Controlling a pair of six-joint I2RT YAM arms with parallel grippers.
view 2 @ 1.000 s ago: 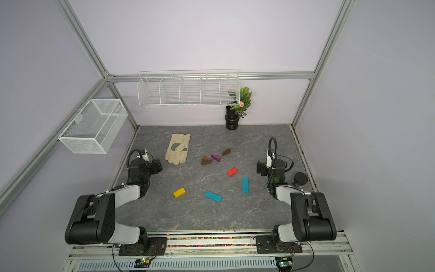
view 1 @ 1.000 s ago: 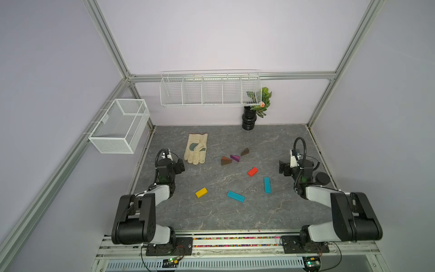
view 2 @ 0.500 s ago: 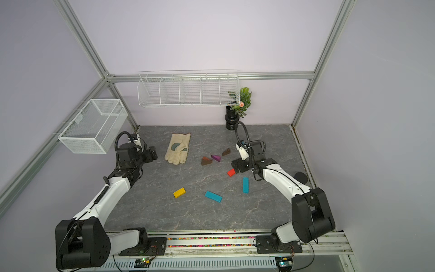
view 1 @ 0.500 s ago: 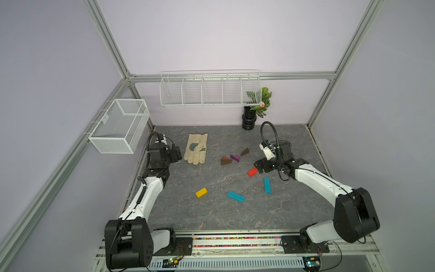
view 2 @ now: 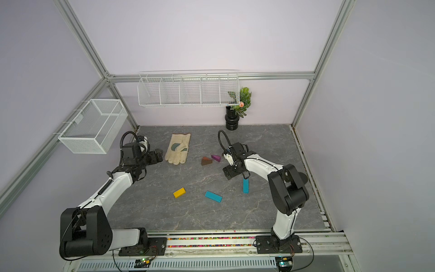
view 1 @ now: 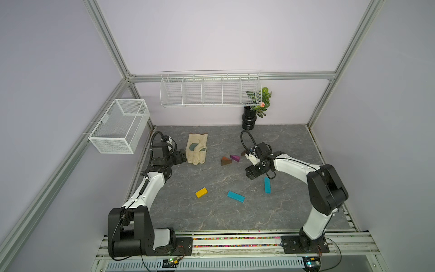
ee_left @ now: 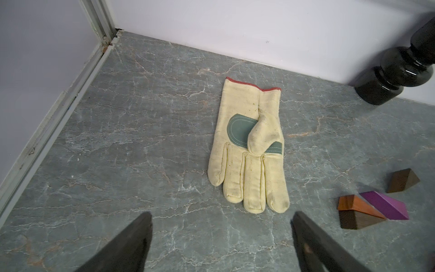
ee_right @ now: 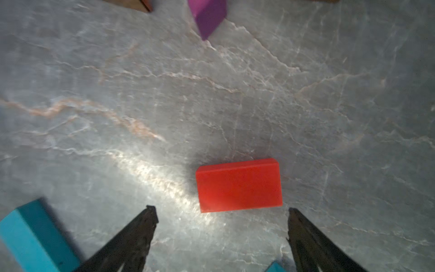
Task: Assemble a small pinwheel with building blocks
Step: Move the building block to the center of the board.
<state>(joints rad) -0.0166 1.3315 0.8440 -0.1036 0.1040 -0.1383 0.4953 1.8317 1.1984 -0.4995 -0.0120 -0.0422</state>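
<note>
R gripper point(ee_right: 221, 214) spread by red block point(ee_right: 239, 186); L gripper point(ee_left: 221, 215) spread nr glove point(ee_left: 244, 150).

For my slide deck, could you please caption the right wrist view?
Open right gripper with a red block lying just ahead on the grey table.

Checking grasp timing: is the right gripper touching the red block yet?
Apart. Right wrist view: right gripper is open, and bare table shows between both fingertips and the red block.

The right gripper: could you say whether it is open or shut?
Open: the right gripper has fingers wide apart, not touching the red block ahead.
</note>
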